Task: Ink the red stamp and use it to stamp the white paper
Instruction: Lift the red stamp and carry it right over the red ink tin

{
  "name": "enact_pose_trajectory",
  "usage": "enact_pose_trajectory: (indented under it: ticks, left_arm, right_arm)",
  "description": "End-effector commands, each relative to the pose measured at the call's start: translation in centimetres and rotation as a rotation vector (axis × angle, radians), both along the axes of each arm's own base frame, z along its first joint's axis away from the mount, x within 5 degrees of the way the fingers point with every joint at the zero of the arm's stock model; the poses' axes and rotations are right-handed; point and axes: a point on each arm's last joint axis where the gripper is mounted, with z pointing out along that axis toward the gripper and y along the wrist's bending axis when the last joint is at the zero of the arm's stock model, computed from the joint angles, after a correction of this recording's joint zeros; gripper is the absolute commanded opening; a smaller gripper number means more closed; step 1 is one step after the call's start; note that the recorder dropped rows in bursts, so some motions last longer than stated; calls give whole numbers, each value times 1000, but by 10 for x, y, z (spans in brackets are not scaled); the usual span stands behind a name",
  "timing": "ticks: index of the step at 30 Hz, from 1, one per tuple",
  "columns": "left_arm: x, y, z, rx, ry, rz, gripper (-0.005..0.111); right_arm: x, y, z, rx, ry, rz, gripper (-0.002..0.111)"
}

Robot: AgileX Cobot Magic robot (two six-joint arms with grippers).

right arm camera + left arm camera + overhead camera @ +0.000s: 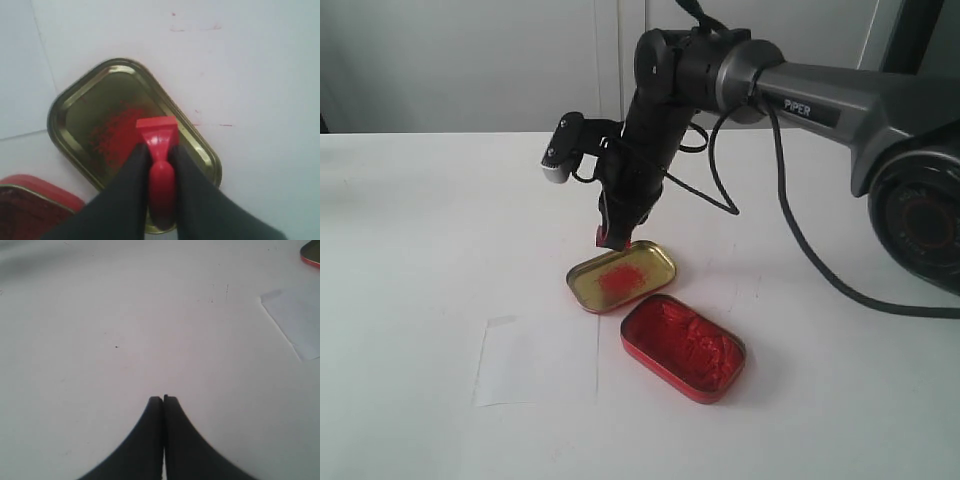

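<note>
Right, the right pincer (617,222) is reaching down over the middle of the desk (420,220), and it is clamping the red stamp (611,238) by its rounded knob. In the right wrist view the two dark fingers (127,185) are pressing on either side of that knob, with the right pincer (159,150) letting the square base of the red stamp (159,134) stick out past the tips. The stamp is hanging base down, just over the far rim of the gold lid (650,262), on the side facing the desk's far edge by the wall; whether the base is touching that rim, I cannot tell. The gold lid (85,110) is lying open side up with a red smudge in its middle, and the stamp's base is sitting beside that smudge in the wrist view. The red ink tin (665,373) is lying just beside the lid, farther from the wall and to the right, its corner also showing in the right wrist view (30,182). The white paper (535,360) is lying flat to the left of the tin, with one corner under the gold lid's edge and well away from the stamp. Over on the other side, the left pincer (163,399) is holding its jaws pressed together on nothing, hovering over bare desk, with the white paper (295,320) off to one side.
</note>
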Motion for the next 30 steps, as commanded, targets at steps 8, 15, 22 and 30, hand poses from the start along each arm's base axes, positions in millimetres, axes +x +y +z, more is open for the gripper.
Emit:
enact_pose_trajectory:
  ticks: [8, 15, 22, 30]
  left_arm:
    - [0, 0, -3, -2, 7, -5, 0]
    - [0, 0, -3, -2, 7, -5, 0]
    - [0, 0, -3, -2, 7, -5, 0]
    - [0, 0, -3, -2, 7, -5, 0]
  right_arm:
    - [-3, -1, 25, 123, 78, -361, 0]
    - [-4, -2, 25, 139, 137, -499, 0]
    - [-8, -4, 25, 117, 196, -574, 0]
    - [-12, -6, 36, 137, 224, -660, 0]
